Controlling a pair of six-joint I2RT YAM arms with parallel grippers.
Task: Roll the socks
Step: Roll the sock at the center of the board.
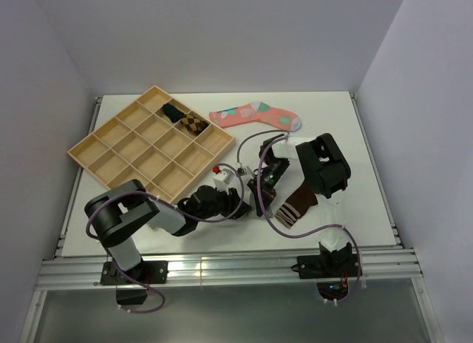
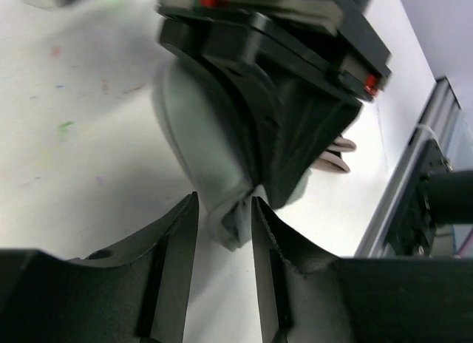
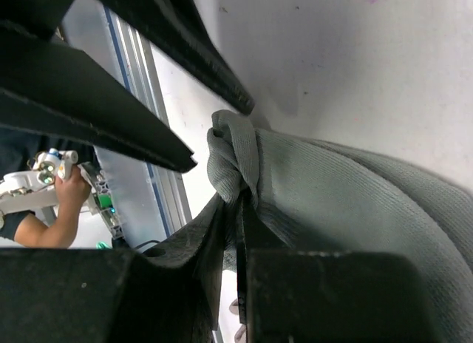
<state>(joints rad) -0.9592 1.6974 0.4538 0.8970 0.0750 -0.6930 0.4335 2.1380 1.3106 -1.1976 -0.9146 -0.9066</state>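
Note:
The grey sock [image 3: 355, 210] lies on the white table between both grippers and is hidden under them in the top view. My right gripper [image 3: 240, 199] is shut on a bunched fold at its end; it also shows in the top view [image 1: 260, 197]. In the left wrist view the grey sock [image 2: 199, 136] runs under the right gripper's black body [image 2: 281, 77], and its twisted tip sits between my left gripper's [image 2: 224, 210] parted fingers, touching the right one. The left gripper shows in the top view [image 1: 240, 208]. The dark brown sock [image 1: 295, 206] with a white-striped cuff lies flat just to the right.
A wooden compartment tray [image 1: 111, 147] stands at the back left, with a dark sock [image 1: 171, 111] and a checked rolled sock [image 1: 194, 123] in it. A pink patterned sock [image 1: 255, 115] lies at the back. A metal rail [image 1: 222, 267] runs along the table's front edge.

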